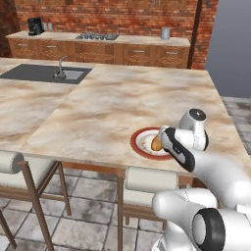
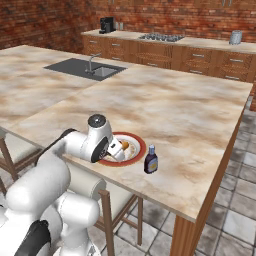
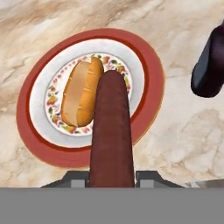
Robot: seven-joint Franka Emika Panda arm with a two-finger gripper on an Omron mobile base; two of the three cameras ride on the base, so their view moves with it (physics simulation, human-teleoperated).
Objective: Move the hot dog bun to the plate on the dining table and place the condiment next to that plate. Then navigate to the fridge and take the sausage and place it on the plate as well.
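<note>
The red-rimmed white plate (image 3: 35, 144) lies near the front edge of the dining table (image 1: 108, 103). The golden hot dog bun (image 3: 81, 94) rests on its patterned centre. My gripper (image 3: 111, 179) hangs just above the plate, shut on the dark reddish-brown sausage (image 3: 111, 131), which points out over the plate beside the bun. From the base, the gripper (image 1: 159, 142) sits at the plate's (image 1: 137, 147) right side, close to the bun (image 1: 156, 143). The condiment (image 2: 151, 164) stands upright on the table just right of the plate (image 2: 139, 150); its dark body (image 3: 210, 65) shows at the hand view's right edge.
A sink (image 1: 59, 73) is set into the counter at the far left. Padded chairs (image 1: 14, 164) stand under the table's front edge. A back counter holds a stove (image 1: 97, 36) and a coffee machine (image 1: 34, 25). A grey wall (image 1: 230, 44) rises at the right.
</note>
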